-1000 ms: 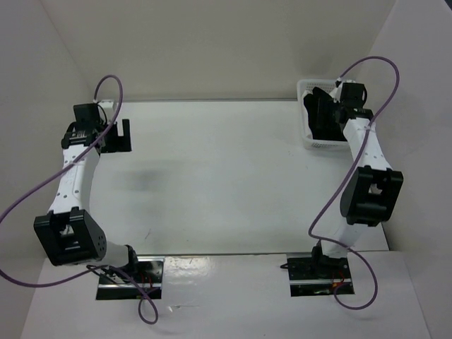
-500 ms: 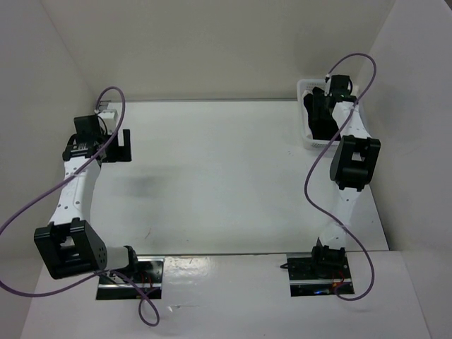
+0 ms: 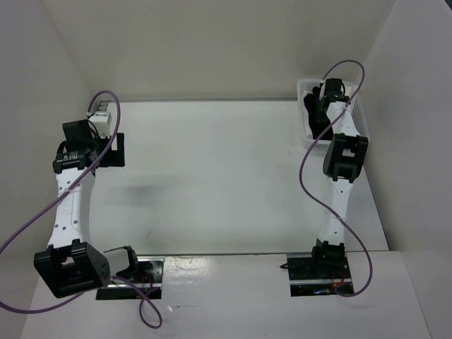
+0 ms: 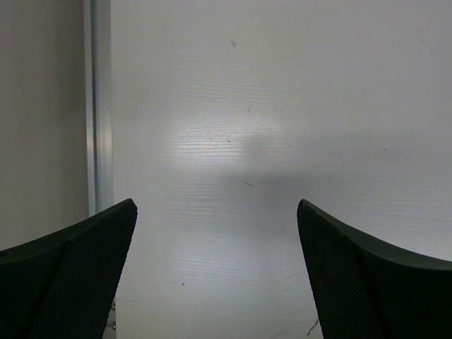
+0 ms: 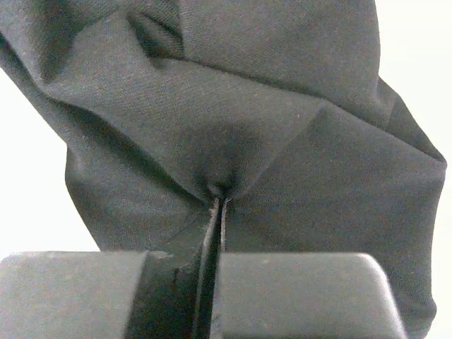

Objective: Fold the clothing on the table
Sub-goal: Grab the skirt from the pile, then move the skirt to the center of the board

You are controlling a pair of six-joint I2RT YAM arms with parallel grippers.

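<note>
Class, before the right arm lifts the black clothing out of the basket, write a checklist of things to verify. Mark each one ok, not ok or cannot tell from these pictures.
1. The right gripper is shut on the clothing: ok, the fabric puckers into the closed jaws.
2. The grip is on a hem or corner: cannot tell, only bunched fabric shows.
3. The clothing is out of the basket: not ok, it lies inside, at the far right corner of the table.
4. The left gripper is open and holds nothing: ok, it hangs over bare table.
5. The middle of the table is free for laying the clothing out: ok.
</note>
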